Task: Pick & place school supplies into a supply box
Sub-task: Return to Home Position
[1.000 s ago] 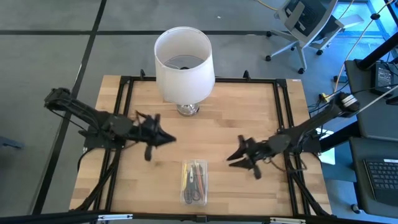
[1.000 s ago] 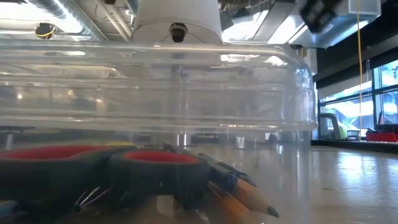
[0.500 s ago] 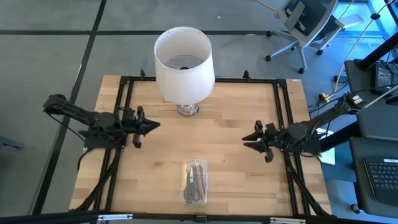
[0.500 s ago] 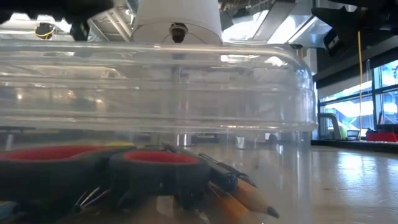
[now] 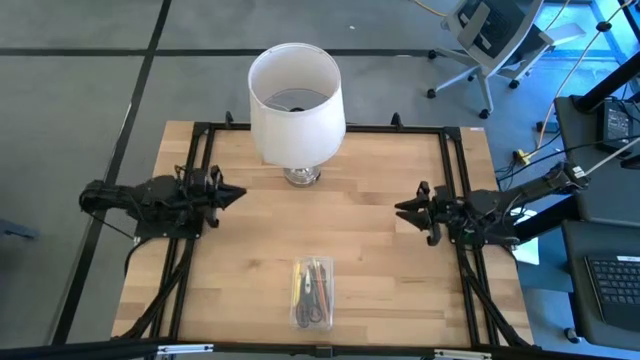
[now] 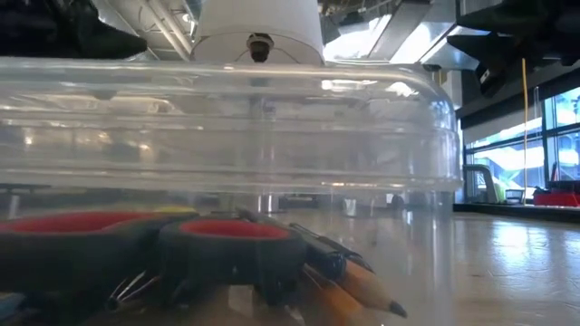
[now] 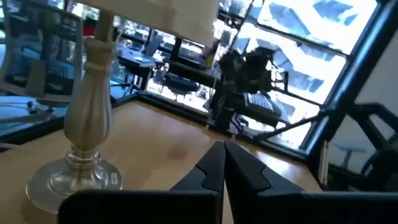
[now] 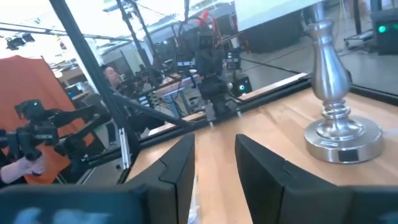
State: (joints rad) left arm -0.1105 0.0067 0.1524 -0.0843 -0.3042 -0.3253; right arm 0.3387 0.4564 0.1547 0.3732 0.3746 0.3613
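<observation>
The wooden table [image 5: 380, 230] carries a lamp whose tall white shade [image 5: 295, 100] stands on a silver foot [image 5: 302, 176] at the middle of the far edge. The left arm is held high over the table's left side, and the left gripper [image 5: 232, 193] points inward and holds nothing. In the left wrist view its two fingers [image 7: 211, 165] meet at the tips, so the jaws are closed. The right arm lies along the right side with the right gripper [image 5: 402, 210] facing inward, also empty. The right wrist view shows a plain gap between its fingers [image 8: 180, 158] — the jaws stand apart. Both grippers are well apart from the clear plastic box [image 5: 312, 292], which lies near the front edge, midway between the arms. Inside it — seen close in the low view — red-handled scissors [image 6: 227, 237] lie beside sharpened pencils [image 6: 362, 285].
</observation>
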